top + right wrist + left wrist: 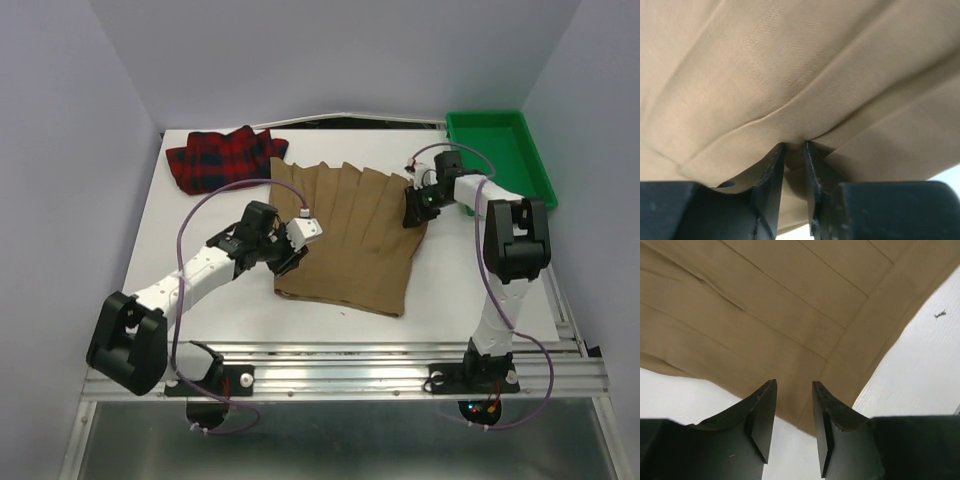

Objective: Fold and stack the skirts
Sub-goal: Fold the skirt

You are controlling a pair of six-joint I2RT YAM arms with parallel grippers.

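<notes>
While the table (450,290) holds 2 skirts, the tan skirt (350,240) lies spread flat in the middle, pleats showing. The red skirt (215,160) sits bunched at the far left corner, just touching the tan one. The green tray (495,145) is at the far right. The right gripper (794,145) is nearly closed, pinching a fold at the tan skirt's right edge. The left gripper (793,385) is partly open over the skirt's near left corner, holding nothing.
</notes>
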